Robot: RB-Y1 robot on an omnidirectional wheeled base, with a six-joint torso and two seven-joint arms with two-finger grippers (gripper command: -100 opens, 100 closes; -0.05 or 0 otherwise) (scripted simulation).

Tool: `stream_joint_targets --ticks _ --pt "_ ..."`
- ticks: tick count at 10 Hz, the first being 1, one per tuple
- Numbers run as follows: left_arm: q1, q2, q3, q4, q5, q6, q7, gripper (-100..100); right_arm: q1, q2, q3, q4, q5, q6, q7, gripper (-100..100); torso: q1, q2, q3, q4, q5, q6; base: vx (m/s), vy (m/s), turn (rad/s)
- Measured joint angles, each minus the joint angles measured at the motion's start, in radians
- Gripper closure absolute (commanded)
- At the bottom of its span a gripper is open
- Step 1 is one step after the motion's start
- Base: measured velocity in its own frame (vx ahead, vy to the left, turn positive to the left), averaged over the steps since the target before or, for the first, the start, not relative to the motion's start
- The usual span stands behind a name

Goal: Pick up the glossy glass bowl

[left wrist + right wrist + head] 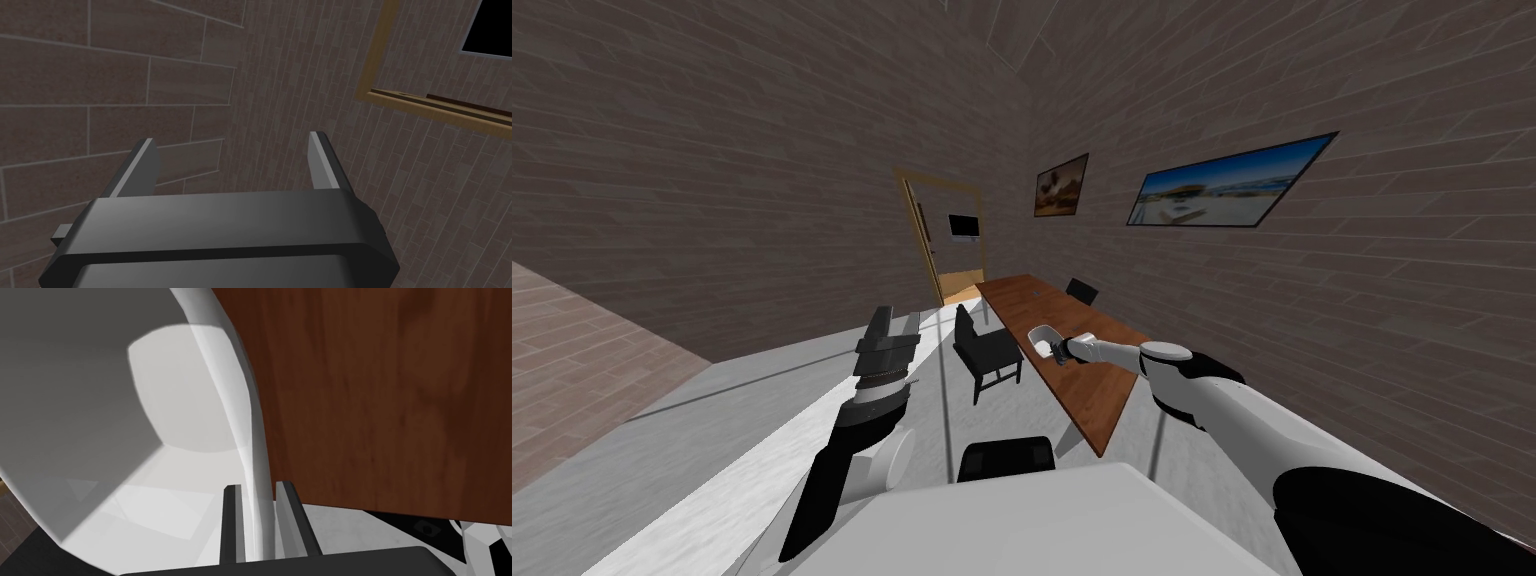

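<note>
Right jaws clamp the rim of the white bowl (pixel 100 413), one blade inside, over the brown desk (pixel 375 388); left jaws apart, idle.

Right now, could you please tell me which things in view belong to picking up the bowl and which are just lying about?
Job in hand: white bowl; right gripper, shut on its rim; brown table beneath.
Lying about: black chair; wide wall picture; doorway; left gripper, open and idle.
</note>
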Motion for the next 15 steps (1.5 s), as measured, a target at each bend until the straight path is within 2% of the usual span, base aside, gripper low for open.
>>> stream_joint_targets --ticks 2,3,4,5,6,7,8,9,10,11,12,14,15 --pt "0.000 0.000 0.000 0.000 0.000 0.000 0.000 0 0.049 -0.046 -0.051 -0.022 -0.052 0.005 0.054 100 0.007 -0.003 -0.002 -0.001 -0.001 -0.003 0.038 0.116 0.101" --pt "0.000 0.000 0.000 0.000 0.000 0.000 0.000 0 0.073 -0.079 -0.061 -0.054 -0.052 0.014 0.060 100 0.007 -0.004 -0.003 -0.002 -0.001 -0.002 0.030 0.040 0.002" --pt "0.000 0.000 0.000 0.000 0.000 0.000 0.000 0 0.089 -0.088 -0.072 -0.054 -0.064 0.015 0.078 100 0.003 -0.004 -0.003 -0.003 -0.002 -0.002 0.020 0.052 0.130" --pt "0.000 0.000 0.000 0.000 0.000 0.000 0.000 0 0.113 -0.122 -0.095 -0.079 -0.081 0.014 0.094 100 0.003 -0.004 -0.003 -0.002 -0.002 -0.002 0.025 0.052 0.057" --pt "0.000 0.000 0.000 0.000 0.000 0.000 0.000 0 0.137 -0.139 -0.120 -0.076 -0.110 0.009 0.133 100 0.002 -0.004 -0.003 -0.002 -0.002 -0.001 0.047 0.071 0.101" --pt "0.000 0.000 0.000 0.000 0.000 0.000 0.000 0 0.172 -0.176 -0.144 -0.104 -0.130 0.017 0.164 100 0.003 -0.005 -0.003 -0.002 -0.002 -0.002 0.045 0.077 0.049" --pt "0.000 0.000 0.000 0.000 0.000 0.000 0.000 0 0.199 -0.187 -0.170 -0.096 -0.157 0.015 0.210 100 0.003 -0.006 -0.004 -0.002 -0.002 -0.002 0.032 0.098 0.092" --pt "0.000 0.000 0.000 0.000 0.000 0.000 0.000 0 0.226 -0.215 -0.192 -0.118 -0.173 0.016 0.243 100 0.004 -0.006 -0.004 -0.002 -0.002 -0.002 0.026 0.080 0.070" --pt "0.000 0.000 0.000 0.000 0.000 0.000 0.000 0 0.252 -0.246 -0.204 -0.141 -0.179 0.022 0.255 100 0.003 -0.006 -0.004 -0.002 -0.001 -0.001 0.042 0.085 0.102" --pt "0.000 0.000 0.000 0.000 0.000 0.000 0.000 0 0.284 -0.274 -0.230 -0.159 -0.202 0.026 0.282 100 0.004 -0.006 -0.004 -0.001 -0.001 -0.003 0.035 0.069 0.064" --pt "0.000 0.000 0.000 0.000 0.000 0.000 0.000 0 0.305 -0.301 -0.237 -0.179 -0.203 0.033 0.289 100 0.003 -0.006 -0.003 -0.001 -0.001 -0.002 0.039 0.085 0.095" --pt "0.000 0.000 0.000 0.000 0.000 0.000 0.000 0 0.366 -0.376 -0.278 -0.234 -0.239 0.044 0.319 100 0.004 -0.004 -0.002 0.000 0.000 -0.002 0.024 0.057 0.031" --pt "0.000 0.000 0.000 0.000 0.000 0.000 0.000 0 0.382 -0.384 -0.289 -0.229 -0.249 0.042 0.344 100 0.002 -0.003 -0.002 0.000 0.000 -0.002 0.035 0.050 0.087"
